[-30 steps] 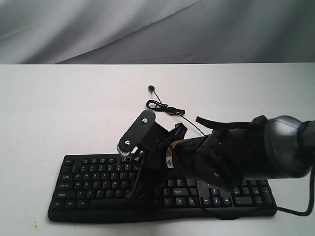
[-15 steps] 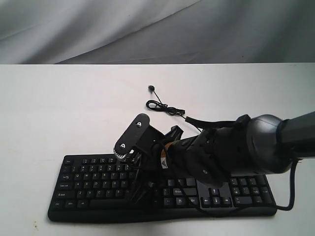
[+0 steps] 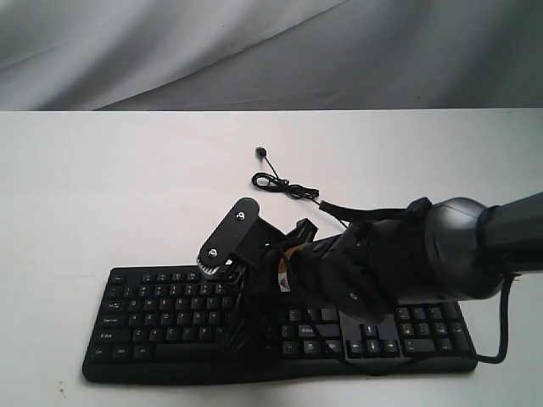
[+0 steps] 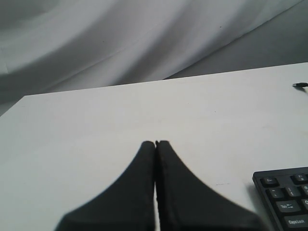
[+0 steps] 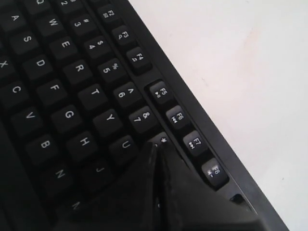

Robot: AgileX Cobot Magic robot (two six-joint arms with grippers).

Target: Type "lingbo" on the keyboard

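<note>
The black keyboard point(image 3: 161, 305) lies along the table's front edge, its right half hidden under my right arm. My right gripper point(image 3: 241, 320) is shut and empty, pointing down onto the middle of the key field. In the right wrist view the gripper's joined tips point(image 5: 156, 145) sit at the edge of the 8 key point(image 5: 162, 139), just past U point(image 5: 126, 144); the keys under the fingers are hidden. My left gripper point(image 4: 155, 143) is shut and empty over bare table, to one side of the keyboard's corner point(image 4: 284, 197). It does not show in the exterior view.
The keyboard's thin black cable point(image 3: 284, 186) coils on the white table point(image 3: 127, 186) behind the keyboard and ends in a plug point(image 3: 261, 153). A grey cloth backdrop point(image 3: 271, 51) hangs beyond the table's far edge.
The right arm shifted slightly left and its fingers came down toward the keys over the first half second; since then it has hardly moved.
</note>
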